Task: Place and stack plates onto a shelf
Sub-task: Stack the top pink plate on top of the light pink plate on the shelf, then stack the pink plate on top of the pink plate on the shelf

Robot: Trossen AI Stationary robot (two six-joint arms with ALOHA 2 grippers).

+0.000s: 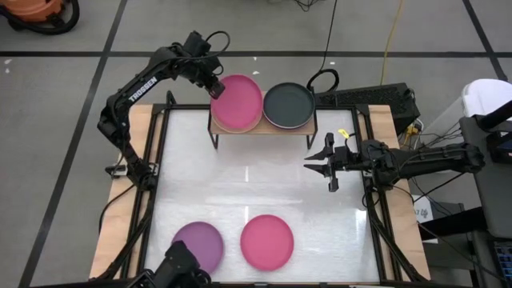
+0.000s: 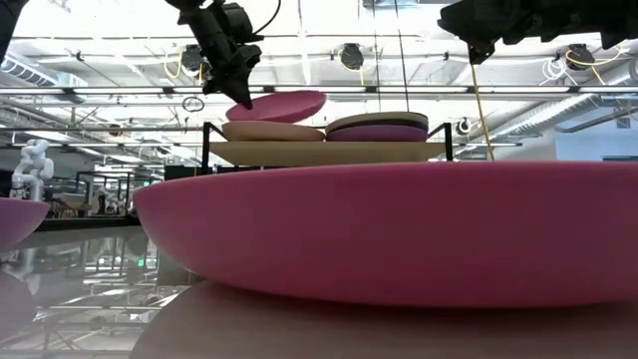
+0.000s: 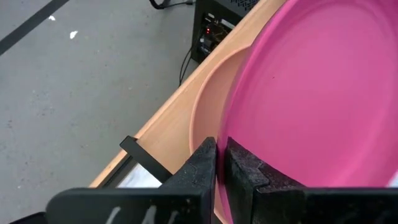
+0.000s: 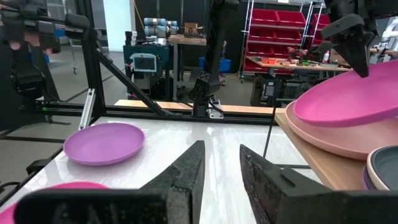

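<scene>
The shelf [image 1: 264,128] stands at the table's far middle. On its left half, a beige plate [image 2: 271,131] carries a tilted magenta pink plate [image 1: 238,102]. My left gripper [image 1: 216,90] is shut on that pink plate's far-left rim. On the shelf's right half a stack of plates [image 2: 379,127] is topped by a dark grey plate [image 1: 289,105]. My right gripper [image 1: 320,164] hangs open above the table, right of the shelf, with nothing between its fingers. A purple plate [image 1: 198,244] and another pink plate [image 1: 267,240] lie flat near the table's front edge. My left gripper pinches the pink plate's rim [image 3: 231,121] at its far-left side, one finger [image 3: 205,163] under the rim and one over it. The fingers slant down from the far left. The plate is tilted: its held side is raised and its near side [image 4: 300,115] is low on the beige plate.
The shelf's thin black legs [image 1: 214,138] stand on the white table top [image 1: 256,188], which is bare between the shelf and the two front plates. Cables and a black box [image 1: 376,98] lie beyond the table's far right corner.
</scene>
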